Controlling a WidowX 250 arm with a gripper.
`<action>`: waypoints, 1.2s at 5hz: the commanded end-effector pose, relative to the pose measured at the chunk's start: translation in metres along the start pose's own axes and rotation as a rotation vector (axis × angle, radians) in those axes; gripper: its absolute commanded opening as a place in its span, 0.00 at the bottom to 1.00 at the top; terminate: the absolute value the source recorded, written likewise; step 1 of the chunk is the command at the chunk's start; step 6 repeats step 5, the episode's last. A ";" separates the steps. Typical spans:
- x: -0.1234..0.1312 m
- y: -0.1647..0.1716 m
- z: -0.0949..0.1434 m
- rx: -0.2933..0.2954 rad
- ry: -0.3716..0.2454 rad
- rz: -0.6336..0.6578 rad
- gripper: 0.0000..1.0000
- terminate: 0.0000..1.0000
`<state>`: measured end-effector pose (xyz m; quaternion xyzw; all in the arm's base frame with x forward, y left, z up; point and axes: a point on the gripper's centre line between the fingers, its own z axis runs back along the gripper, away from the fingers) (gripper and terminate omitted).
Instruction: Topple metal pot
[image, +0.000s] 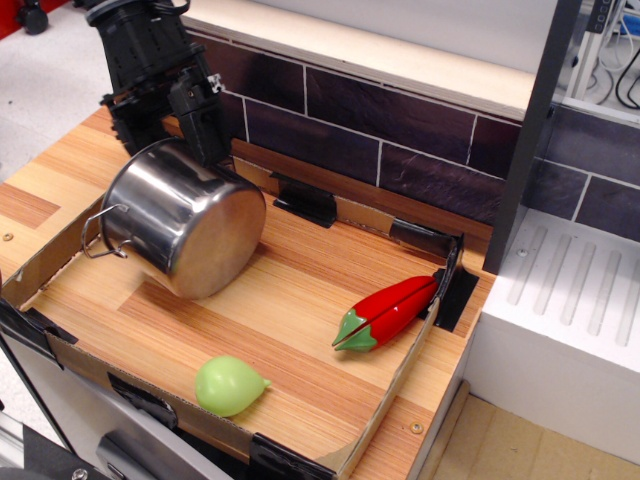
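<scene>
The metal pot (185, 232) lies tipped on its side at the tray's (375, 405) left end, base facing us (one wire handle pokes out left). The gripper (195, 135) sits just above its upper rim; whether its jaws are spread or pinching, I cannot tell.

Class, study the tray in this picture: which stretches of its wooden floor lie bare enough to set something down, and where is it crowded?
Bare wood runs through the middle, bordered by the metal pot, the red pepper and the green pear-shaped fruit. Another free strip lies along the back wall, right of the pot. The back-left corner is crowded: the tipped pot lies there with the gripper against it.
</scene>
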<state>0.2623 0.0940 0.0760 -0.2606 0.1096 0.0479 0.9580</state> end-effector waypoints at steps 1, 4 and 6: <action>-0.016 -0.006 0.044 0.424 -0.360 0.044 1.00 0.00; -0.032 -0.031 0.091 0.479 -0.447 0.169 1.00 0.00; -0.032 -0.031 0.091 0.479 -0.447 0.169 1.00 1.00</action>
